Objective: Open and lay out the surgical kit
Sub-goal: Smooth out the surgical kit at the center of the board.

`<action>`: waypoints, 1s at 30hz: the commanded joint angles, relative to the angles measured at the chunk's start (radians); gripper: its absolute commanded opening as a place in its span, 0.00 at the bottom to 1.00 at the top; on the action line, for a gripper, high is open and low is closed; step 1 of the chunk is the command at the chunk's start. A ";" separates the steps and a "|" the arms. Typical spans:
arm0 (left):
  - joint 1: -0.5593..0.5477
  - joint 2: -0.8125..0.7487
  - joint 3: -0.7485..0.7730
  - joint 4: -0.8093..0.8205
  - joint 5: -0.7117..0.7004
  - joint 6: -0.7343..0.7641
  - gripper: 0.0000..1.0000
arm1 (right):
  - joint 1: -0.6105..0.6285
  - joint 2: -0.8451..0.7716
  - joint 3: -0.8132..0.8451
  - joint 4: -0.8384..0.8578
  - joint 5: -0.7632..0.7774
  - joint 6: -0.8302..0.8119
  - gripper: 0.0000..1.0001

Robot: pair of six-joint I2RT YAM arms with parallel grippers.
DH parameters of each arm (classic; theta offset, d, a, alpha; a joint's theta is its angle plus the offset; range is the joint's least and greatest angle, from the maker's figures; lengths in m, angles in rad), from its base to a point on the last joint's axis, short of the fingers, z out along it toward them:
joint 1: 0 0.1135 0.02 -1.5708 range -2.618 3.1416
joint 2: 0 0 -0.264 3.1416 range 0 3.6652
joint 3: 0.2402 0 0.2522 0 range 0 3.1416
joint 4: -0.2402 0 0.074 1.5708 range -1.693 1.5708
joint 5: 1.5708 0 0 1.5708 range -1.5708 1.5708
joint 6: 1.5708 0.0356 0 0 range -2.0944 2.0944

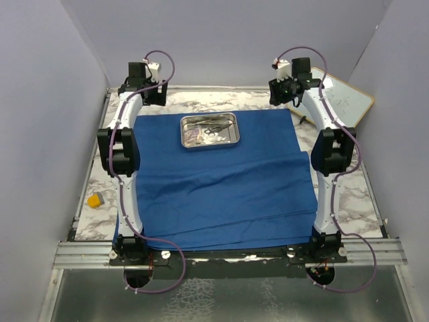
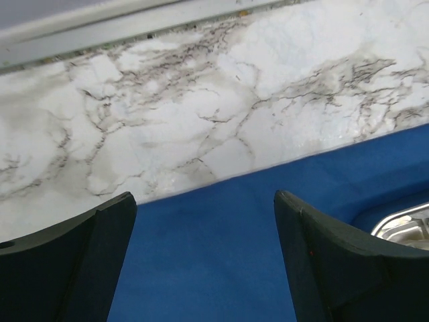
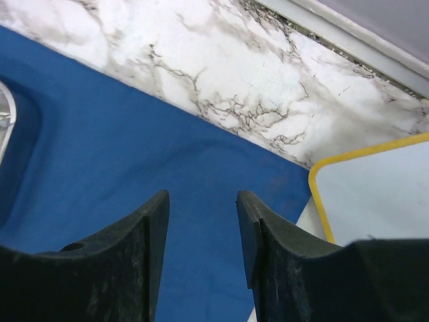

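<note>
top: high, near side, looking down | wrists: close, downward | shared: blue cloth [image 1: 221, 174] far edge

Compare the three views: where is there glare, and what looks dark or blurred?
Top external: even light, glints on the steel tray. Left wrist: left hand looms dark; tray corner glares white. Right wrist: right hand dark, slightly soft; marble table veins crisp.

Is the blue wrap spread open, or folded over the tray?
Spread open: the blue wrap lies flat under the uncovered steel tray, though layered folds show along its near edge.
</note>
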 commanded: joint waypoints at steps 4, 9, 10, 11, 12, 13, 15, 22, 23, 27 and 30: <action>-0.005 -0.193 -0.073 -0.010 0.005 0.066 0.88 | -0.001 -0.197 -0.194 0.011 -0.073 -0.036 0.46; -0.004 -0.293 -0.249 0.040 0.004 0.088 0.86 | 0.000 -0.287 -0.357 0.075 -0.108 -0.018 0.46; -0.005 -0.315 -0.294 0.061 0.003 0.091 0.86 | -0.001 -0.299 -0.387 0.089 -0.116 -0.013 0.46; -0.005 -0.334 -0.342 0.076 0.005 0.094 0.86 | -0.001 -0.307 -0.411 0.104 -0.126 -0.007 0.46; -0.005 -0.353 -0.385 0.091 0.006 0.096 0.86 | 0.000 -0.312 -0.439 0.117 -0.135 -0.003 0.46; -0.005 -0.367 -0.427 0.107 0.008 0.097 0.85 | -0.001 -0.313 -0.454 0.125 -0.144 0.002 0.46; -0.005 -0.396 -0.510 0.143 0.007 0.100 0.85 | 0.000 -0.307 -0.473 0.138 -0.159 0.009 0.46; -0.005 -0.430 -0.684 0.241 0.003 0.097 0.84 | 0.011 -0.281 -0.513 0.181 -0.199 0.022 0.46; -0.005 -0.427 -0.694 0.249 0.003 0.096 0.84 | 0.015 -0.275 -0.513 0.185 -0.200 0.022 0.46; -0.005 -0.411 -0.724 0.276 0.005 0.089 0.84 | 0.033 -0.239 -0.497 0.191 -0.186 0.023 0.46; -0.005 -0.397 -0.731 0.287 0.008 0.081 0.84 | 0.050 -0.203 -0.481 0.194 -0.154 0.024 0.46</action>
